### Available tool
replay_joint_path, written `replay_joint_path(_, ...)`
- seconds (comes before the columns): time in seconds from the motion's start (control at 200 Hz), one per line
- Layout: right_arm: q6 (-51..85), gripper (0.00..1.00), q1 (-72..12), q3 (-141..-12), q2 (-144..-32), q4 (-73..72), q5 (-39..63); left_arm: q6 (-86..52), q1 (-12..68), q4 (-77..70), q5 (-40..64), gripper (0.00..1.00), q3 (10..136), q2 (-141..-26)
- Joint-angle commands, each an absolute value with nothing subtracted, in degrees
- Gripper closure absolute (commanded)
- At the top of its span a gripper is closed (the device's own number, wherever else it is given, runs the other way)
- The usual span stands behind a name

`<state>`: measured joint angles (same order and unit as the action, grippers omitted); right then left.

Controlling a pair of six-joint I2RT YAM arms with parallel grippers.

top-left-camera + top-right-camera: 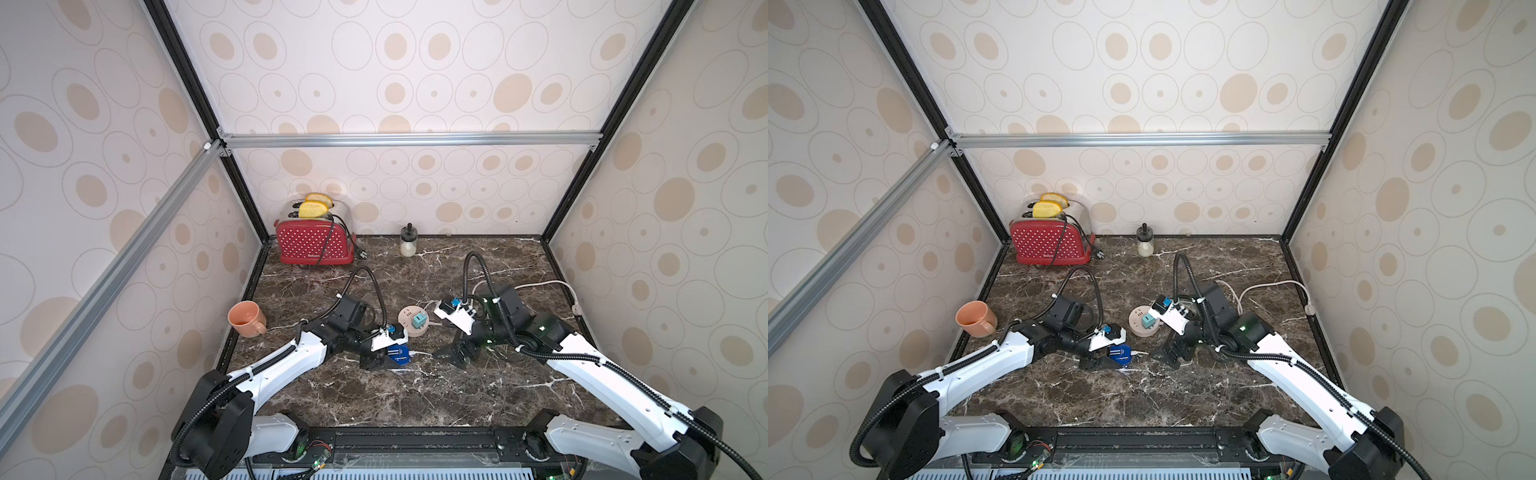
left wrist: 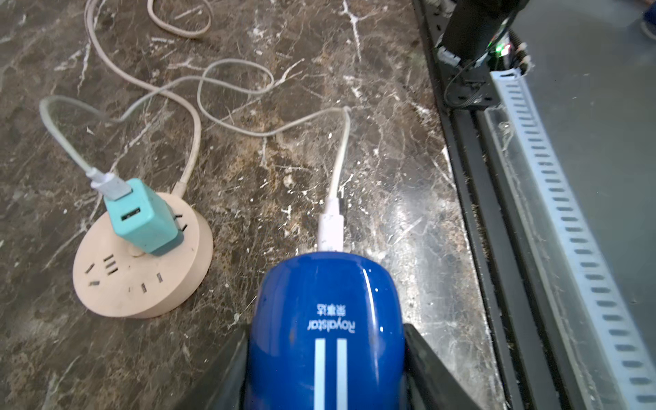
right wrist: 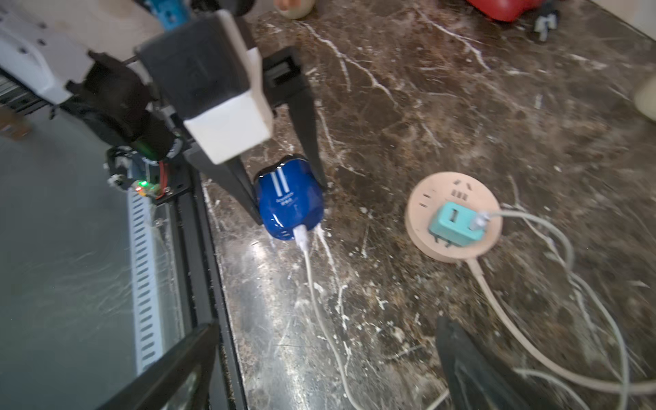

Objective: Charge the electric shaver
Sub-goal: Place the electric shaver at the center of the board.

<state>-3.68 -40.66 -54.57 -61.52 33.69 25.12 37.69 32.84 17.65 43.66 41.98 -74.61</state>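
Note:
The glossy dark blue electric shaver (image 2: 326, 319) lies on the marble top, and my left gripper (image 2: 326, 328) is shut on it, one black finger on each side. In both top views the shaver (image 1: 398, 355) (image 1: 1119, 355) sits at the tip of the left arm. A white cable plug (image 2: 330, 227) is in the shaver's end. Its cable loops back to the teal adapter (image 2: 142, 216), which stands in the round pink power strip (image 2: 142, 284). My right gripper (image 3: 324, 355) stands open a little right of the shaver (image 3: 289, 202), with the cable on the table between its fingers.
A red toaster (image 1: 313, 245) with bread stands at the back left. An orange mug (image 1: 245, 318) lies by the left wall and a small glass jar (image 1: 408, 243) stands at the back. The strip's cord (image 1: 540, 284) runs right. A black rail (image 2: 472, 213) marks the front edge.

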Motion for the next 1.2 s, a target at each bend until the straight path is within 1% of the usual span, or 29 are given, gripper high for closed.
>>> replay_joint_path(0.0,1.2,0.00,-39.4,-52.7,-60.7,30.7,17.6,34.2,33.5,12.0,38.7,1.00,40.3,-77.9)
replay_joint_path(0.13,2.2,0.00,-38.8,-52.4,-60.1,29.2,14.0,31.2,34.4,5.2,36.6,1.00,37.4,-82.0)
replay_joint_path(0.195,2.4,0.00,-38.3,-52.5,-59.9,29.0,13.0,29.8,34.5,4.1,35.7,0.94,37.8,-84.8)
replay_joint_path(0.245,2.5,0.00,-37.9,-52.4,-59.6,29.0,12.3,29.5,34.8,3.9,35.2,0.87,38.3,-86.9)
replay_joint_path(0.346,2.7,0.00,-37.5,-52.5,-59.0,29.0,12.2,28.9,35.3,4.3,34.2,0.84,39.4,-90.1)
replay_joint_path(0.376,2.9,0.00,-37.5,-52.4,-59.0,29.1,12.0,28.5,35.2,4.4,34.1,0.80,39.6,-90.9)
replay_joint_path(0.416,2.9,0.00,-37.5,-52.3,-58.8,29.1,12.0,28.7,35.3,4.6,34.1,0.70,39.7,-91.6)
replay_joint_path(0.436,3.0,0.00,-37.4,-52.3,-58.8,29.1,12.0,28.9,35.3,4.7,34.4,0.62,39.8,-91.8)
replay_joint_path(0.441,3.0,0.00,-37.4,-52.3,-58.7,29.0,11.9,28.9,35.3,4.7,34.5,0.57,39.7,-91.8)
replay_joint_path(0.451,3.1,0.00,-37.4,-52.2,-58.7,29.0,11.8,29.0,35.3,4.7,34.6,0.52,39.7,-91.9)
replay_joint_path(0.466,3.1,0.00,-37.4,-52.1,-58.6,29.0,11.8,29.1,35.4,4.7,34.8,0.37,39.7,-91.9)
replay_joint_path(0.471,3.2,0.00,-37.4,-52.1,-58.6,29.0,11.7,29.1,35.4,4.7,34.8,0.22,39.7,-91.9)
replay_joint_path(0.476,3.2,0.00,-37.4,-52.1,-58.6,29.0,11.7,29.2,35.4,4.8,34.9,0.12,39.8,-91.9)
replay_joint_path(0.481,3.2,0.00,-37.4,-52.2,-58.5,29.0,11.7,29.2,35.4,4.9,34.9,0.06,39.8,-91.9)
replay_joint_path(0.486,3.2,0.00,-37.4,-52.1,-58.5,28.9,11.7,29.2,35.4,4.9,35.0,0.04,39.8,-92.0)
replay_joint_path(0.496,3.2,0.00,-37.4,-52.1,-58.5,28.9,11.6,29.3,35.6,5.0,34.9,0.02,39.9,-92.0)
replay_joint_path(0.626,3.6,0.00,-37.2,-51.7,-57.6,29.1,9.2,27.2,35.5,5.0,34.2,0.01,40.5,-89.9)
replay_joint_path(0.731,5.2,0.00,-35.5,-50.6,-56.3,28.6,4.0,22.6,35.5,4.0,32.0,0.01,41.2,-82.9)
replay_joint_path(0.791,5.8,0.00,-33.3,-49.3,-55.0,27.2,1.8,19.6,35.4,3.7,28.0,0.01,42.2,-77.7)
replay_joint_path(0.891,6.1,0.00,-28.7,-45.0,-52.9,21.7,-5.8,14.0,33.8,3.8,16.6,0.01,43.8,-70.0)
replay_joint_path(0.941,6.8,0.00,-25.0,-42.3,-52.3,17.3,-7.9,11.2,31.4,4.9,8.7,0.01,44.9,-67.6)
replay_joint_path(1.011,7.3,0.00,-20.1,-37.2,-51.5,10.1,-9.9,9.6,26.8,6.9,0.6,0.01,45.6,-64.9)
replay_joint_path(1.082,5.3,0.00,-17.6,-32.0,-51.2,2.2,-14.2,9.4,22.2,3.7,-7.5,0.01,42.7,-62.7)
replay_joint_path(1.197,-1.0,0.00,-15.9,-23.8,-53.9,-14.8,-22.3,6.4,13.0,-4.7,-8.8,0.01,36.3,-62.0)
